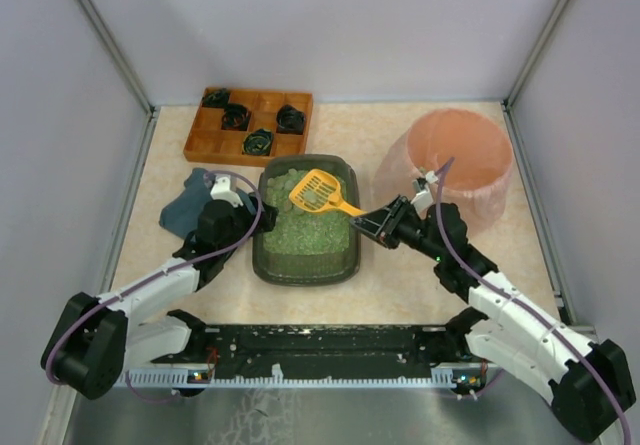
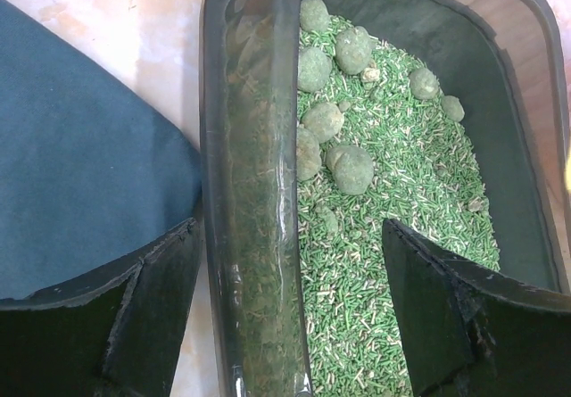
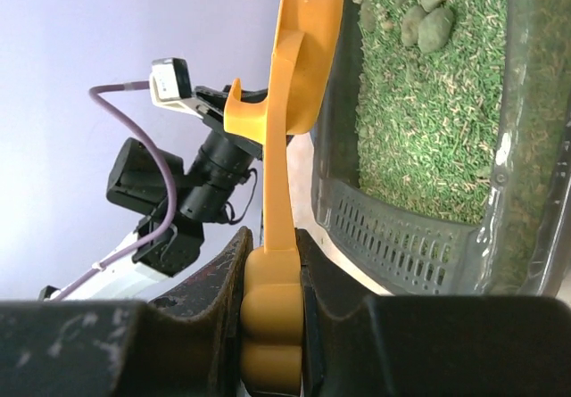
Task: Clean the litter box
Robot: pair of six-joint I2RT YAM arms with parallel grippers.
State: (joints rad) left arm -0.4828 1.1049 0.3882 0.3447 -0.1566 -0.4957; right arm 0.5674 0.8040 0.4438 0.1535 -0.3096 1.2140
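The dark grey-green litter box (image 1: 305,277) sits mid-table, filled with green pellet litter and several round clumps (image 1: 284,180). My left gripper (image 1: 262,217) is open and straddles the box's left rim (image 2: 254,147): one finger is outside and one is over the litter, neither touching the rim. The clumps (image 2: 348,167) lie ahead of it. My right gripper (image 1: 375,223) is shut on the handle of an orange scoop (image 1: 318,192), whose head hovers over the box's far right part with greenish litter on it. In the right wrist view the scoop (image 3: 285,103) is edge-on beside the box wall (image 3: 401,236).
A tall pink bag-lined bin (image 1: 460,155) stands at the right, behind my right arm. An orange-brown wooden compartment tray (image 1: 248,123) with dark objects is at the back left. A blue cloth (image 1: 190,210) lies left of the box, under my left arm, and shows in the left wrist view (image 2: 80,165).
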